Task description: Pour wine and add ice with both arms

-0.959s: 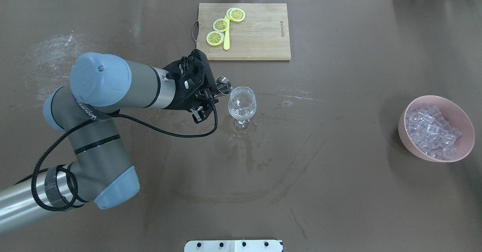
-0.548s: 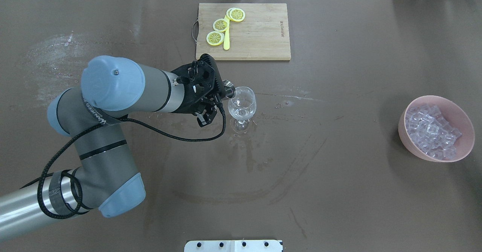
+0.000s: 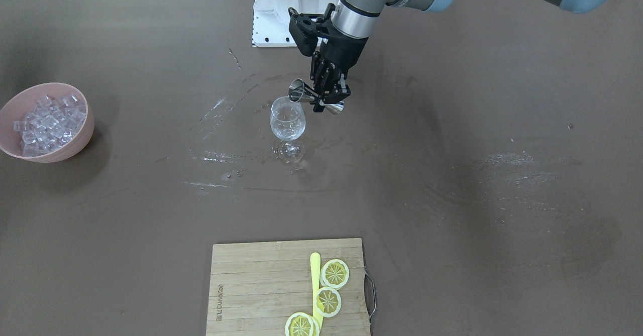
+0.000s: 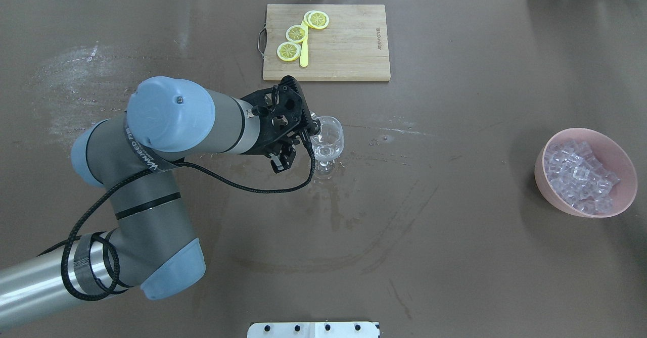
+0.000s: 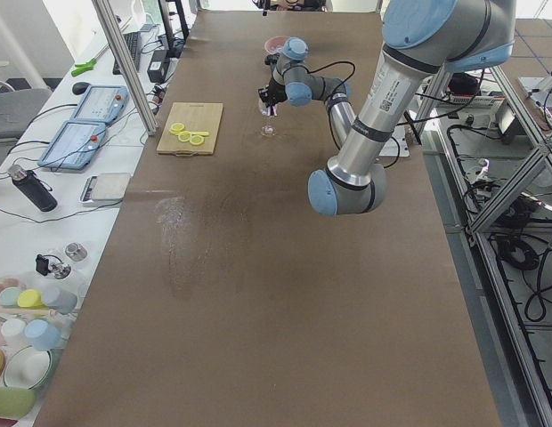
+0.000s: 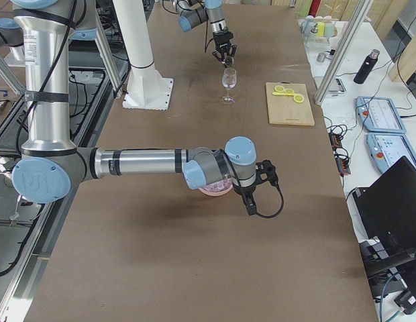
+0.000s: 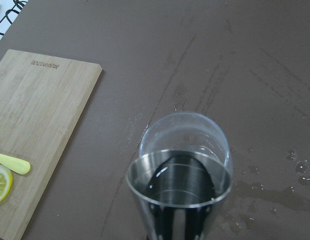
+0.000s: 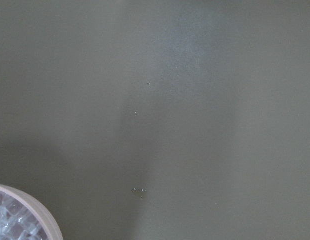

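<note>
Left pincer point(image 3: 329, 99) grips shiny metal measuring cup point(image 3: 301, 92) | tipped at clear wine glass point(image 3: 288, 121) rim, frame middle, to pour | right pincer point(image 6: 251, 204): can't tell

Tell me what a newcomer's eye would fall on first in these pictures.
The left gripper tips a steel jigger over the rim of a wine glass at the table's middle. A pink bowl heaped with ice stands far off on the robot's right, and lemon slices lie on a wooden board at the far edge.
</note>
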Motion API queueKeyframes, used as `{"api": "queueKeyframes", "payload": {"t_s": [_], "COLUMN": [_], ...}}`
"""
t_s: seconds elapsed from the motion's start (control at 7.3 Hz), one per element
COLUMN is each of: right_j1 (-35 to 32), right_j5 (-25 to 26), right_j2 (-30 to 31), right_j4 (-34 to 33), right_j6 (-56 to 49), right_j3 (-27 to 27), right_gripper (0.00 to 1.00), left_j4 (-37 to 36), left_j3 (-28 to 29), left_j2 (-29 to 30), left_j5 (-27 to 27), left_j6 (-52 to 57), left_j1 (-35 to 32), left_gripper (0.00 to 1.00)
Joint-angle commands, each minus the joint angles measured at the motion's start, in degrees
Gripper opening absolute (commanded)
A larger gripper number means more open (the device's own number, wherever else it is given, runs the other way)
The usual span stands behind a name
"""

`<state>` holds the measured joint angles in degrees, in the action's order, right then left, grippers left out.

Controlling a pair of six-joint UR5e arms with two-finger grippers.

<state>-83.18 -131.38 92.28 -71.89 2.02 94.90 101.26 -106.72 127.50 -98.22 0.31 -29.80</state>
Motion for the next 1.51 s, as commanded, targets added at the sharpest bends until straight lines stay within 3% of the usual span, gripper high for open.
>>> {"api": "queueKeyframes", "payload": {"t_s": [0.0, 1.37], "right_j1": [0.03, 0.03], "right_j5": [-0.01, -0.19], "right_j2": [0.00, 0.00], "right_j4": [0.08, 0.09], "right_j6": [0.00, 0.00], "right_j3": [-0.16, -0.16], "right_gripper": [1.00, 1.00], "left_j4": [-3.00, -13.18], "left_j3": [-0.06, 0.02], "left_j2": [1.52, 5.20], "left_j5": [1.63, 4.26], "left_j6": [1.62, 3.29], "left_j1": [0.09, 0.00], "left_gripper": [0.00, 0.00]}}
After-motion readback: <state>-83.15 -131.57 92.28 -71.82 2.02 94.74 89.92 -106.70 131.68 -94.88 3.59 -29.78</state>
